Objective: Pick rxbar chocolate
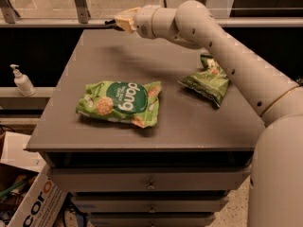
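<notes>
My gripper (119, 21) is held over the far left edge of the grey cabinet top (156, 131), with my arm reaching in from the right. Its tan fingers (126, 19) are closed on a slim dark thing, the rxbar chocolate (110, 21). Only a short black end of the bar sticks out to the left, and the rest is hidden between the fingers. The bar is off the surface.
A large green "dang" snack bag (120, 103) lies at the front left of the top. A smaller dark-green chip bag (208, 78) lies at the right, under my arm. A soap dispenser (22, 81) stands on a ledge at the left. A cardboard box (33, 202) sits on the floor.
</notes>
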Tool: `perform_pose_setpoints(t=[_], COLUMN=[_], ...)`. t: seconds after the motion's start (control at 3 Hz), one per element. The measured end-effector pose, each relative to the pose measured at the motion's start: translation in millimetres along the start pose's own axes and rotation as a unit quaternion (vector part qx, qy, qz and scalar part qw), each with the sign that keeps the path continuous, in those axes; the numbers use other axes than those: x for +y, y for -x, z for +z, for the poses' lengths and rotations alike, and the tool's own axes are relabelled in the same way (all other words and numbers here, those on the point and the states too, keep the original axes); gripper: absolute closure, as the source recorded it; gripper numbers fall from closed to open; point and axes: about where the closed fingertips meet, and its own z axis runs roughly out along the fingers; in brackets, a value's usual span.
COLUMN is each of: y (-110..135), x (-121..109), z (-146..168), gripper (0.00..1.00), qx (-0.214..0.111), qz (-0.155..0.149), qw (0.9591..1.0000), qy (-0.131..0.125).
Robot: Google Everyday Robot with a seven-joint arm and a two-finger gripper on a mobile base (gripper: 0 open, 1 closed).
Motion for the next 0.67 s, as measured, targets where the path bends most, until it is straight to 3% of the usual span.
perform_pose_setpoints(t=[0.67], y=[14], x=[-3], z=[-29], gripper=[1.00], qx=[-0.018], qz=[-0.006], qw=[0.9998], qy=[-0.004])
